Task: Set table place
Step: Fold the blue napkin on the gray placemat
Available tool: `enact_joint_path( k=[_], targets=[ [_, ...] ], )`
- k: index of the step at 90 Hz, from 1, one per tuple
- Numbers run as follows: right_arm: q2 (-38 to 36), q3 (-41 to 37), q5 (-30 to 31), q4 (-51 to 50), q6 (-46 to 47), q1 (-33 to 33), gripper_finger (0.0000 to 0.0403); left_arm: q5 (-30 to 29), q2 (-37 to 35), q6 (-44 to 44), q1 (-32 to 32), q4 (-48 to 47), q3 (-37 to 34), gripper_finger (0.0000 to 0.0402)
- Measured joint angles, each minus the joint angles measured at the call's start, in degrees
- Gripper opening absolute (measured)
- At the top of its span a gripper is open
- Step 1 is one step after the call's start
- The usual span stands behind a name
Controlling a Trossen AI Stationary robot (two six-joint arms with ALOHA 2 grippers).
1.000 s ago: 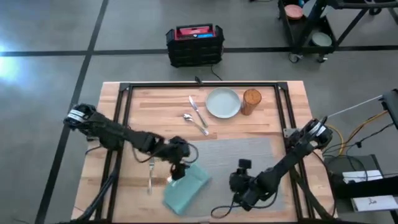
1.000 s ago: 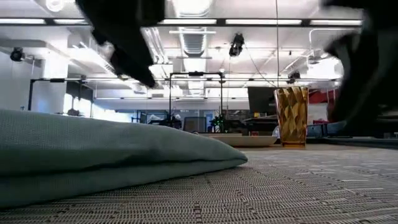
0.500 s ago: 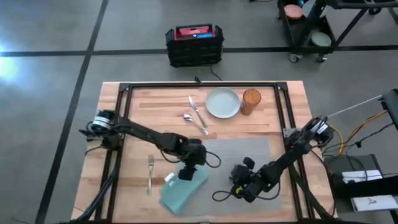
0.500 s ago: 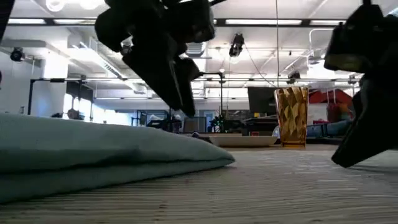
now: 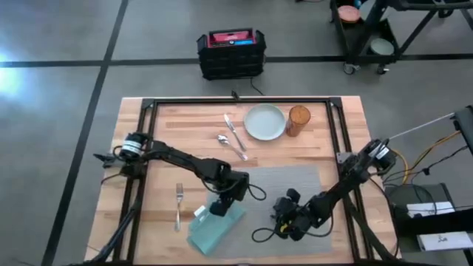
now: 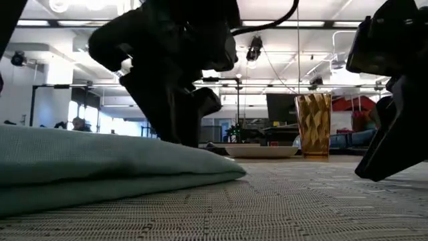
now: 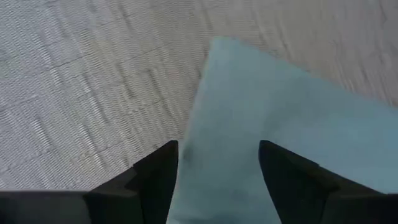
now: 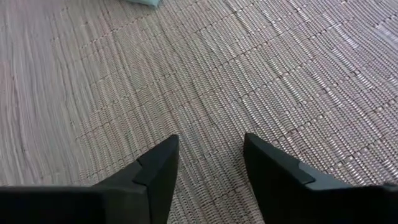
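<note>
The teal napkin lies folded, partly on the left end of the grey placemat and partly on the table. My left gripper stands open, low over the napkin's far corner. My right gripper is open, low over the placemat's near middle. The fork lies left of the napkin. Knife, spoon, plate and amber glass rest on the wood at the far side. My left gripper comes down slanting from the far left, its open fingers spread over the napkin's far end. I cannot tell whether they touch the cloth. My right gripper points down at the placemat, and contact cannot be told.
A black metal frame runs over the table. A black crate stands on the floor beyond the far edge. Bare wood lies left of the fork.
My left gripper has gone toward the table's right and near edge, from beside the fork to over the napkin's far end, and has come lower. The napkin's right tip has drawn back a little toward the left. My right gripper has stayed in about the same place over the placemat.
</note>
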Motion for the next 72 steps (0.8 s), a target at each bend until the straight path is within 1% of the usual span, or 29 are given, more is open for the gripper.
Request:
enact_joint_path(
  k=[17,26,32,37,53,56,59,64,72],
  targets=[
    [-0.04,-0.02,-0.26,-0.07,-1.3,-0.29,0.0162,0.13,1.27,-0.25,0.57,2.01,-1.15,0.0193],
    [-0.02,-0.04,0.04,-0.1,-1.31,-0.38,0.0157,0.07,1.92,-0.82,0.59,3.07,-1.5,0.0178],
    [0.01,-0.06,0.64,0.06,-1.36,-0.49,0.0154,0.11,1.9,-1.56,0.61,3.44,-1.71,0.0158],
    [0.04,-0.06,0.85,0.03,-1.35,-0.52,0.0151,0.11,1.9,-1.9,0.61,3.5,-1.88,0.0133],
    [0.04,-0.06,1.17,0.01,-1.36,-0.49,0.0142,0.13,1.75,-3.41,0.65,3.3,-2.05,0.0026],
    [0.04,-0.06,1.19,-0.01,-1.36,-0.49,0.014,0.13,1.75,-4.04,0.67,3.28,-2.05,0.0013],
    [0.04,-0.06,1.2,-0.03,-1.36,-0.49,0.0138,0.11,1.74,-5.08,0.67,3.26,-2.05,0.0008],
    [0.04,-0.06,1.22,-0.09,-1.3,-0.49,0.0134,-0.13,1.63,-7.03,0.77,3.22,-2.05,0.0011],
    [0.04,-0.06,1.26,-0.18,-0.71,-0.52,0.0128,-2.57,0.93,-9.5,0.89,2.88,-2.07,0.0011]
  ],
)
